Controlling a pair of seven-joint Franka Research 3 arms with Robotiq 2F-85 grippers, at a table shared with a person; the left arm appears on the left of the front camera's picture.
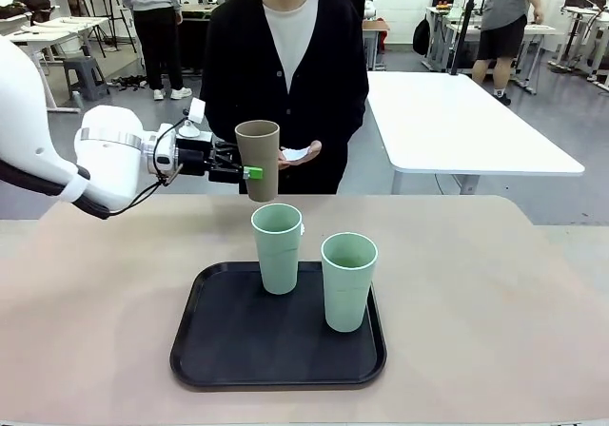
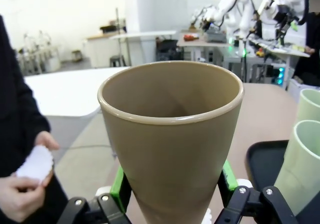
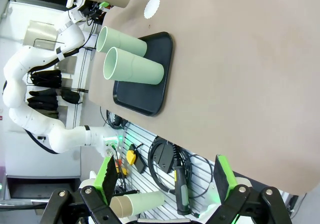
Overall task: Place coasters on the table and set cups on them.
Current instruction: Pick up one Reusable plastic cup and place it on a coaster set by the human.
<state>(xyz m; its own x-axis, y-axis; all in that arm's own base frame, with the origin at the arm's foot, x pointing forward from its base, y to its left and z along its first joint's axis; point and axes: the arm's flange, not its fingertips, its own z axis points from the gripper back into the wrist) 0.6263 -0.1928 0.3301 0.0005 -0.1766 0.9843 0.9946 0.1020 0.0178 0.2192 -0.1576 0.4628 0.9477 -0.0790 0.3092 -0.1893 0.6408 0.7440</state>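
On your table (image 1: pixel 495 283), the black tray (image 1: pixel 219 350) carries two mint cups (image 1: pixel 278 248), upright, mouths up. Your left gripper (image 2: pixel 172 184) clamps the tan cup (image 1: pixel 258 160) in the air past the tray's far edge, long axis near vertical, mouth up; your right gripper (image 3: pixel 165 184) stands wide, empty.

The tray (image 1: pixel 228 350) sits on the table (image 1: pixel 495 283) near its front edge, slightly left of centre, with one cup (image 1: pixel 277 250) standing at its back and a second cup (image 1: pixel 347 283) to the right and nearer. Behind the tray a coaster (image 3: pixel 151 6) lies on the table, a third cup (image 1: pixel 258 155) hangs in the left gripper (image 1: pixel 253 172) above the far edge, and the person (image 1: pixel 285 65) stands beyond.
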